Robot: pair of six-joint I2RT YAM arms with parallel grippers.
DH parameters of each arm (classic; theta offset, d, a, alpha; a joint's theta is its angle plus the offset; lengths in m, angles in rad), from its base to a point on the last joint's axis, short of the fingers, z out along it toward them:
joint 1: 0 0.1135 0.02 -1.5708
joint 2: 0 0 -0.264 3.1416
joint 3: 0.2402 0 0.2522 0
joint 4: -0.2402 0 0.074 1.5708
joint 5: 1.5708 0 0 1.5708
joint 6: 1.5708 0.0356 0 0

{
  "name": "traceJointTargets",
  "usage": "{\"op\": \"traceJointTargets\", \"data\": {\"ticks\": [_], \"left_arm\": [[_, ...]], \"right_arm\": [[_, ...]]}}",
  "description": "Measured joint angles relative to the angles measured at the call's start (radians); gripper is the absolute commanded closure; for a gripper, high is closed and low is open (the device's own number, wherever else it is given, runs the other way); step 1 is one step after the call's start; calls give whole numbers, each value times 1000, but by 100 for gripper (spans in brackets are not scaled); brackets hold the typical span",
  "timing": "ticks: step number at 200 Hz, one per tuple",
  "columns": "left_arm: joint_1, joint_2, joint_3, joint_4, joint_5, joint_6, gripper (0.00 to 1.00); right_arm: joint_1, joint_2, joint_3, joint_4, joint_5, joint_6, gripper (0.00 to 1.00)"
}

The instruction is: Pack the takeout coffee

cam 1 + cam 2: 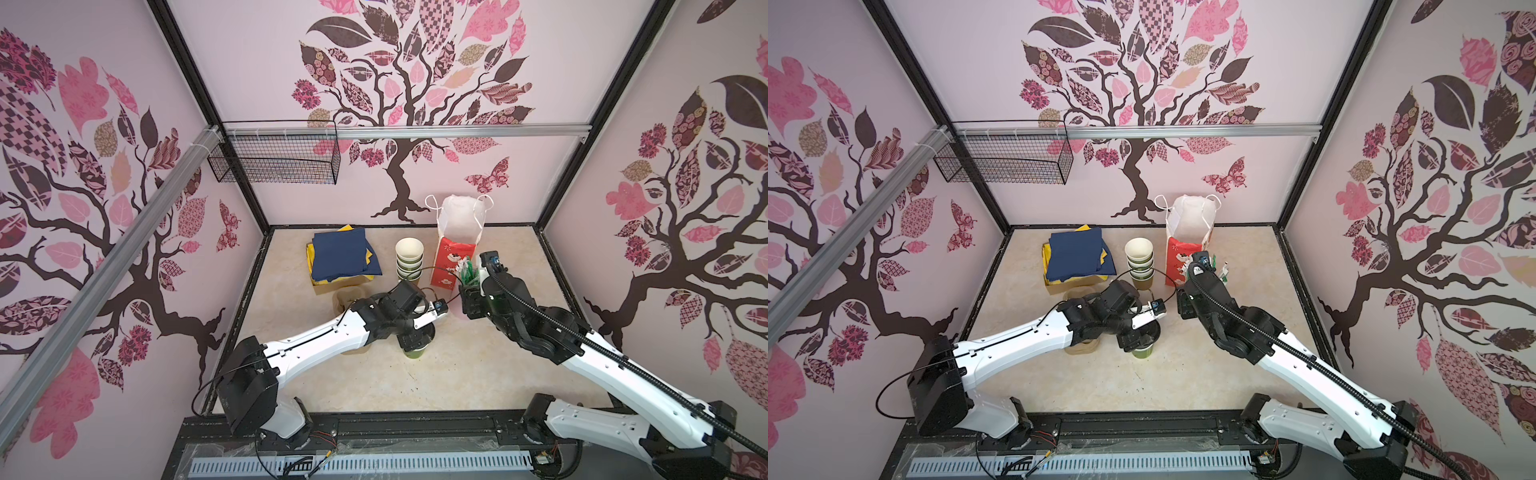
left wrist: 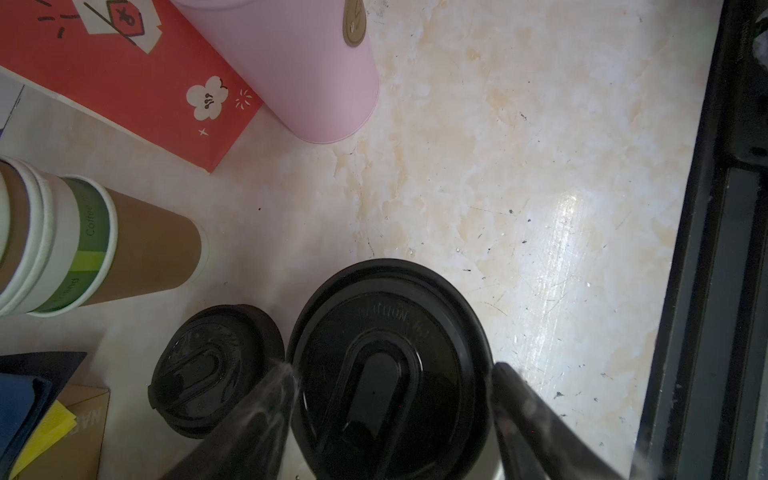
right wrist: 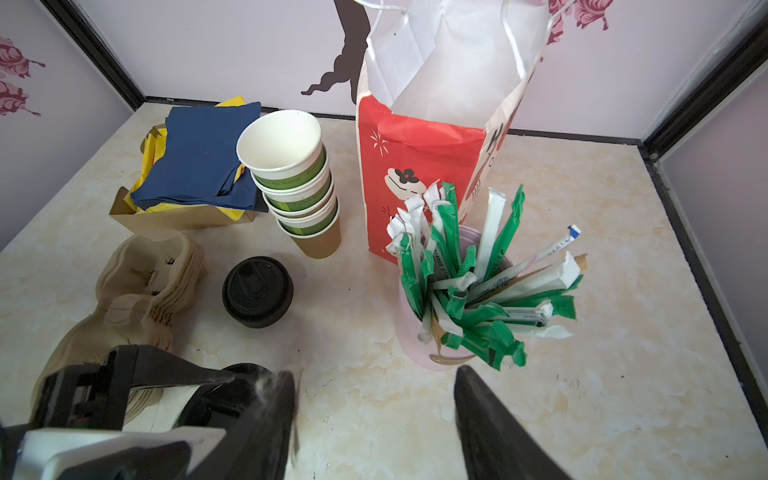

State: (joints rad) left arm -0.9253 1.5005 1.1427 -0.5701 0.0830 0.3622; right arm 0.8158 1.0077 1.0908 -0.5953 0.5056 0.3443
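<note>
One takeout coffee, a green paper cup [image 1: 415, 353] with a black sip lid [image 2: 386, 316], stands upright near the table's middle in both top views. My left gripper [image 2: 392, 370] hangs tilted over it, jaws open, one finger either side of the lid's rim and a thin gap showing at one side. The cup body is mostly hidden under the gripper [image 1: 1142, 338]. My right gripper [image 3: 374, 376] is open and empty above bare table, just in front of the pink cup. A red paper bag [image 1: 455, 257] stands open at the back.
A pink cup [image 3: 432, 349] full of green and white sachets stands in front of the bag. A stack of cups [image 1: 409, 257], loose black lids [image 3: 257, 291], pulp cup carriers [image 3: 145, 282] and a box of blue and yellow napkins [image 1: 340, 257] fill the back left.
</note>
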Motion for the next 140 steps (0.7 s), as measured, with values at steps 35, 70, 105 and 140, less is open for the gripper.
{"op": "traceJointTargets", "data": {"ticks": [35,70,105,140], "left_arm": [[0,0,0,0,-1,0,27],[4,-22,-1,2,-3,-16,24],[31,-151,-10,46,2,-78,20],[103,-381,-100,138,-27,-245,12]], "right_arm": [[0,0,0,0,0,1,36],[0,0,0,-5,0,4,36],[0,0,0,-23,-2,5,35],[0,0,0,-48,-59,4,35]]}}
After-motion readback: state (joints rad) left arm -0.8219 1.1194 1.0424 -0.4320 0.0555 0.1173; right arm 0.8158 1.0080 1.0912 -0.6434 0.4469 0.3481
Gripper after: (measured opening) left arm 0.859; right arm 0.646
